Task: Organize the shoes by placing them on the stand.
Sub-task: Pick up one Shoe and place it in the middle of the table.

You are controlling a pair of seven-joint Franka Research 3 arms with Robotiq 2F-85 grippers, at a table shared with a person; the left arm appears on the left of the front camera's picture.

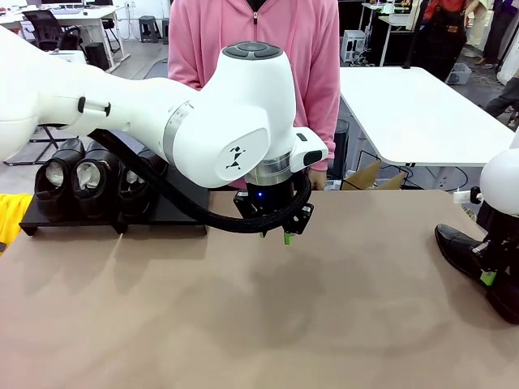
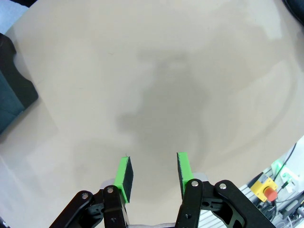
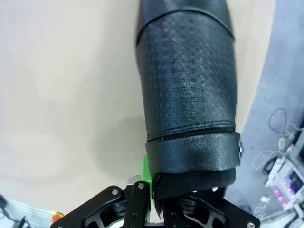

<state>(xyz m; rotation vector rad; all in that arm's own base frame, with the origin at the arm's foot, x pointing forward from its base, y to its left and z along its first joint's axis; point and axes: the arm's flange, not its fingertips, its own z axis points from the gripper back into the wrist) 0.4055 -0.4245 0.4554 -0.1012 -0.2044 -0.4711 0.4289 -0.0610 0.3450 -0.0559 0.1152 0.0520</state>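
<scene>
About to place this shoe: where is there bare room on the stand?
The stand is bare on its right half, between the three parked shoes and the left gripper. Its left half is crowded. The right gripper grips another shoe.

I see the tan surface (image 1: pixel 243 324) stretching bare across the near side. At its far edge a person in a pink zip top (image 1: pixel 284 49) stands facing me. Behind them to the right sits a white table (image 1: pixel 413 113), with an open cardboard box (image 1: pixel 373 177) on the floor just beside it. Far left, I make out a black office chair (image 1: pixel 45 28) at a white desk (image 1: pixel 81 14).
</scene>
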